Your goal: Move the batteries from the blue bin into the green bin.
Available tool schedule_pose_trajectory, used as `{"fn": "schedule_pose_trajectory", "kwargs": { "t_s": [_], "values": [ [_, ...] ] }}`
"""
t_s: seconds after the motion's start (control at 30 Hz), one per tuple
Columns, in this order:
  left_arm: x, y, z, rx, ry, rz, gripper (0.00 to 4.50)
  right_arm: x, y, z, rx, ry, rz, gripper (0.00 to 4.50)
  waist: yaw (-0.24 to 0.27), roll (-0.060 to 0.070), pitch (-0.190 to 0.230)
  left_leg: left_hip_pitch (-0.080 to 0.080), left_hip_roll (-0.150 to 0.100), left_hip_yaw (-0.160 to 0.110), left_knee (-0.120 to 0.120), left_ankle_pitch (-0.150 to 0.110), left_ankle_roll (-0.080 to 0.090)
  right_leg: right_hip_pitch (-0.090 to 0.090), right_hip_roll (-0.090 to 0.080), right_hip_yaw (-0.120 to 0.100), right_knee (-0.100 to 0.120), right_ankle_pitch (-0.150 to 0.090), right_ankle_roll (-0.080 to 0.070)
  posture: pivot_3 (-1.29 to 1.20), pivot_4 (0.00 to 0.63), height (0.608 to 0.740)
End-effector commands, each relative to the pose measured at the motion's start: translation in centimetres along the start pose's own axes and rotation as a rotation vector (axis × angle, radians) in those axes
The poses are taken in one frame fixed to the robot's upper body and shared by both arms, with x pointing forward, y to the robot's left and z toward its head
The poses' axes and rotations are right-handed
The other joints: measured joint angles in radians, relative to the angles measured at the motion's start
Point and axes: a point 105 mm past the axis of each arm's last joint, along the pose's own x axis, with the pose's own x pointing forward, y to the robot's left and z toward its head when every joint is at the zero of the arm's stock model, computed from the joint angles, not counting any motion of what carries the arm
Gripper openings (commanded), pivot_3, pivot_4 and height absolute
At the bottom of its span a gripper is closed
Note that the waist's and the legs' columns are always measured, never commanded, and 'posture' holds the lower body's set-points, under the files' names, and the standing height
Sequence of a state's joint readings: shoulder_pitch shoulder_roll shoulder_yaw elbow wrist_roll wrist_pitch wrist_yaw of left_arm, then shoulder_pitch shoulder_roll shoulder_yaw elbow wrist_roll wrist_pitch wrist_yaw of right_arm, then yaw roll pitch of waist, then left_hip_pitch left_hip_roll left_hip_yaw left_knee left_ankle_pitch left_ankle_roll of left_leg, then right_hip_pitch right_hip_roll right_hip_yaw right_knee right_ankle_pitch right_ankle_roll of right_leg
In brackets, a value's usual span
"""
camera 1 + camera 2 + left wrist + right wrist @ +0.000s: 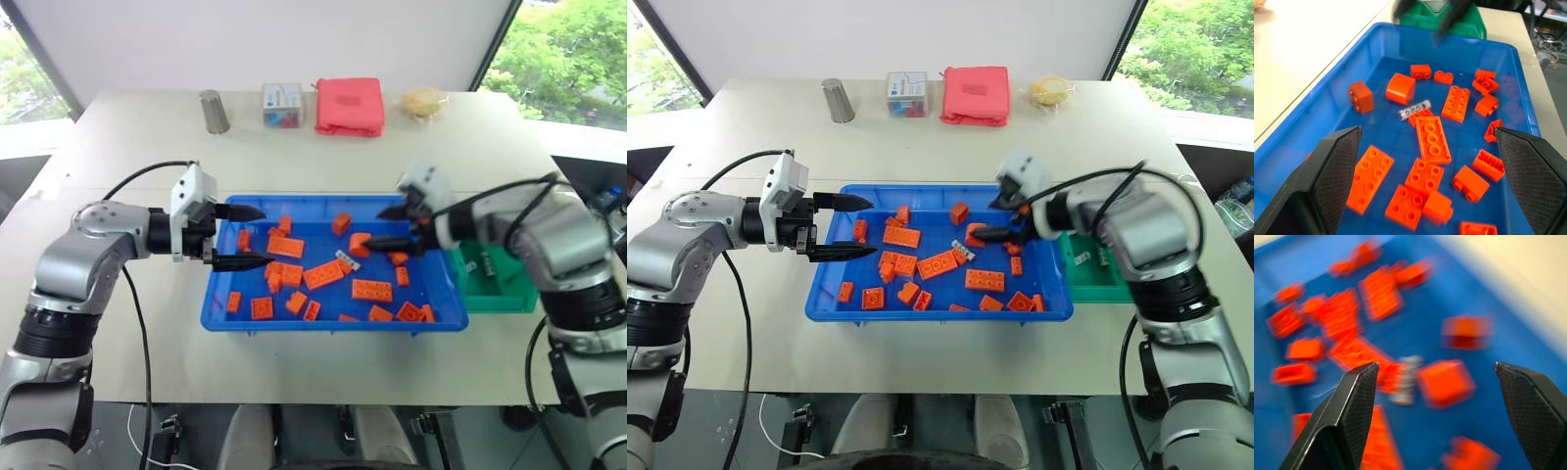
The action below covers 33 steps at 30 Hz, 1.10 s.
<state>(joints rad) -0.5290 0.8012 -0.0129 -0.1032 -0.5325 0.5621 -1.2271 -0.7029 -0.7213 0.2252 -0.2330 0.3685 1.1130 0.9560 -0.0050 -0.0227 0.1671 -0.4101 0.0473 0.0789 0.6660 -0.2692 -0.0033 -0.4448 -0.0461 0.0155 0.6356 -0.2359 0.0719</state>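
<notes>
**Battery pickup in the blue bin**

Battery (345, 258) lies among orange bricks (324, 274) near the middle of the blue bin (333, 321). Right gripper (399, 226) hangs spread wide over the bin's right part, likely lining up a grasp. Left gripper (245, 236), also spread wide and empty, waits over the bin's left edge. Green bin (500, 284) sits touching the blue bin's right side.

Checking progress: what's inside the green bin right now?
The green bin holds at least two small silvery batteries on its floor. The right arm covers part of its inside, so any others there can't be seen.

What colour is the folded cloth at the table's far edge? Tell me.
Pinkish red; the folded cloth shows best in the right eye view.
</notes>
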Motion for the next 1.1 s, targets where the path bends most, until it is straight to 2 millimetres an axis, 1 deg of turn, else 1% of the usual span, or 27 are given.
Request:
{"fn": "schedule_pose_trajectory", "kwargs": {
  "t_s": [0.03, 0.1, 0.4, 0.63, 0.67, 0.73, 0.8, 0.9, 1.1],
  "values": [
    [-0.7, -0.2, 1.2, 0.047, -0.017, 0.022, 4.5, 0.3, 1.2, 0.1, -0.023, -0.008, 0.021, 3.88, -0.001, 0.0, 0.0, 0.0, 0.0, 0.0, 0.0, 0.0, 0.0, 0.0, 0.0, 0.0, -0.001, 0.0, 0.0, 0.0, 0.15, 0.74],
    [-0.8, -0.2, 1.2, 0.046, -0.016, 0.031, 4.5, 0.8, 1.2, -0.3, -0.016, -0.003, 0.021, 3.88, -0.005, 0.0, 0.0, 0.0, 0.0, 0.001, 0.001, 0.0, 0.0, 0.001, -0.001, 0.001, -0.003, 0.0, 0.0, 0.0, 0.15, 0.74],
    [-1.0, -0.3, 1.0, 0.043, -0.014, 0.043, 4.5, 2.7, -0.5, -1.1, 0.018, 0.005, -0.015, 3.88, -0.011, 0.0, 0.0, 0.003, 0.001, 0.0, 0.001, 0.0, 0.0, 0.002, 0.003, 0.001, 0.001, 0.0, 0.0, 0.0, 0.15, 0.74],
    [-1.1, -0.3, 1.2, 0.048, -0.014, 0.045, 4.5, 3.7, -1.5, -2.0, -0.031, 0.034, -0.029, 3.88, -0.009, 0.0, 0.0, 0.002, 0.0, 0.001, 0.001, 0.0, 0.0, 0.002, 0.002, 0.001, 0.0, 0.001, 0.0, 0.0, 0.15, 0.74],
    [-1.1, -0.3, 1.2, 0.049, -0.013, 0.046, 4.5, 3.8, -1.6, -2.1, -0.04, 0.038, -0.03, 3.65, -0.008, 0.0, 0.0, 0.002, 0.0, 0.001, 0.001, 0.0, 0.0, 0.002, 0.002, 0.001, 0.0, 0.001, 0.0, 0.0, 0.15, 0.74],
    [-1.0, -0.3, 1.3, 0.05, -0.013, 0.045, 4.5, 4.0, -1.7, -2.5, -0.064, 0.053, -0.028, 2.99, -0.009, 0.0, 0.0, 0.002, 0.0, 0.001, 0.001, 0.0, 0.0, 0.002, 0.002, 0.001, -0.001, 0.001, 0.001, 0.0, 0.15, 0.74],
    [-1.0, -0.3, 1.3, 0.052, -0.015, 0.045, 4.5, 4.1, -1.7, -2.9, -0.092, 0.069, -0.02, 2.08, -0.009, 0.0, 0.0, 0.002, 0.0, 0.001, 0.001, 0.0, 0.0, 0.002, 0.002, 0.001, -0.001, 0.001, 0.0, 0.0, 0.15, 0.74],
    [-1.0, -0.3, 1.5, 0.053, -0.018, 0.045, 4.5, 3.8, -1.8, -3.4, -0.107, 0.085, -0.011, 2.08, -0.009, 0.0, 0.0, 0.002, 0.0, 0.001, 0.001, 0.0, 0.0, 0.002, 0.002, 0.001, 0.0, 0.001, 0.001, 0.0, 0.15, 0.74],
    [-1.1, -0.2, 1.5, 0.053, -0.019, 0.049, 4.5, 3.5, -2.3, -3.5, -0.105, 0.084, -0.017, 2.08, -0.009, 0.0, 0.0, 0.002, 0.0, 0.001, 0.001, 0.0, 0.0, 0.002, 0.002, 0.001, 0.0, 0.001, 0.001, 0.0, 0.15, 0.74]
  ]
}}
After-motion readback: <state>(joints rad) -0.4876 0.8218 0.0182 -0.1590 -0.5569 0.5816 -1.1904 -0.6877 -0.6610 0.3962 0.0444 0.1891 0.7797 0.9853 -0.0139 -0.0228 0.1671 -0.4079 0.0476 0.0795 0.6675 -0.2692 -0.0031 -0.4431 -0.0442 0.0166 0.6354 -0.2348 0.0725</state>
